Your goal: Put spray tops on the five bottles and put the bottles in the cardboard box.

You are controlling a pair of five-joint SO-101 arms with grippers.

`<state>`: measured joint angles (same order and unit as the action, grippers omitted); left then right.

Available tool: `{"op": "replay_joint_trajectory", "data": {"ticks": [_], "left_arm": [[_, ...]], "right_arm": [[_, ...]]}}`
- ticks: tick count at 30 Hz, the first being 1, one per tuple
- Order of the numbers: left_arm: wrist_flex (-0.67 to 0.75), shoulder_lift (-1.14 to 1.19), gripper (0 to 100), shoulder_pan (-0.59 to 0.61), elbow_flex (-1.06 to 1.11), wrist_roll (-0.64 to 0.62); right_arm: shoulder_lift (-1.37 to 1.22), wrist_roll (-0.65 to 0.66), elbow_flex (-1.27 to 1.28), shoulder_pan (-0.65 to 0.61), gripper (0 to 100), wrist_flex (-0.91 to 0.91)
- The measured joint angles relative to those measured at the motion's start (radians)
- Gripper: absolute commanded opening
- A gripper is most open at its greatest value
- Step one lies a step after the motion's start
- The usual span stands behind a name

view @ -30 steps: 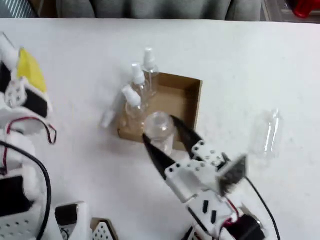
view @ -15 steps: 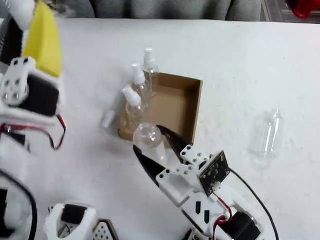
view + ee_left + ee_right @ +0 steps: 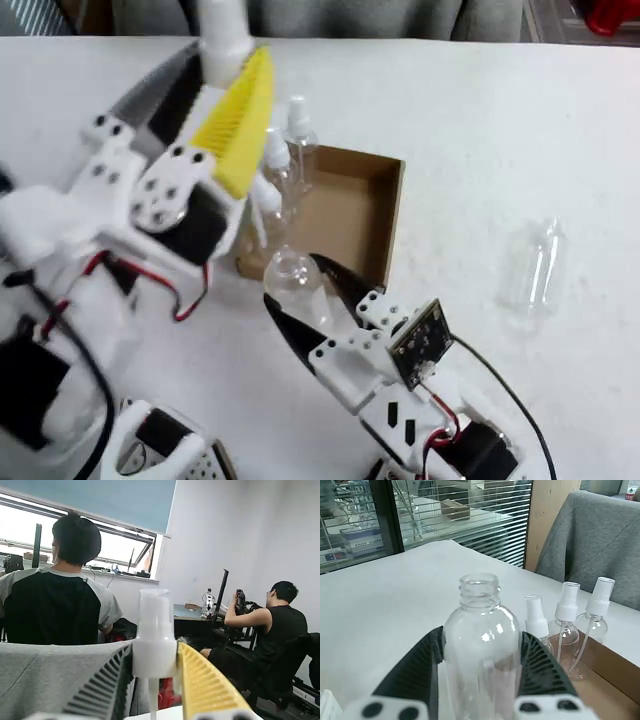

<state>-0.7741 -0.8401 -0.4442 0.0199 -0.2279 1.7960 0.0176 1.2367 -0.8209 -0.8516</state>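
An uncapped clear bottle stands upright just in front of the cardboard box, and my right gripper is shut on it with its black fingers; the right wrist view shows the bottle's open neck. My left gripper hangs high over the box's left side, shut on a white spray top, which the left wrist view shows upright between the grey and yellow fingers. Three capped bottles stand in the box's left part. Another clear bottle lies on the table at the right.
The left arm's body and red and black cables cover the table's left side. The right arm's base sits at the near edge. A grey chair back and a red object lie beyond the far edge.
My left arm has swung from the left edge toward the middle, carrying the spray top above the box. My right gripper has closed on the uncapped bottle and drawn it slightly nearer and left.
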Motion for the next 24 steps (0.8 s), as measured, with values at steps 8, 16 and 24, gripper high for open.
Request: {"op": "replay_joint_trajectory", "data": {"ticks": [8,16,24], "left_arm": [[0.107,-0.110,2,-0.009,0.206,-0.020],[0.290,-0.285,2,0.000,0.503,-0.020],[0.404,-0.445,2,0.006,0.732,-0.020]], "right_arm": [[0.000,0.000,0.000,0.000,1.5,0.000],[0.000,0.000,0.020,0.000,1.5,0.000],[0.002,0.000,0.020,0.000,1.5,0.000]]}}
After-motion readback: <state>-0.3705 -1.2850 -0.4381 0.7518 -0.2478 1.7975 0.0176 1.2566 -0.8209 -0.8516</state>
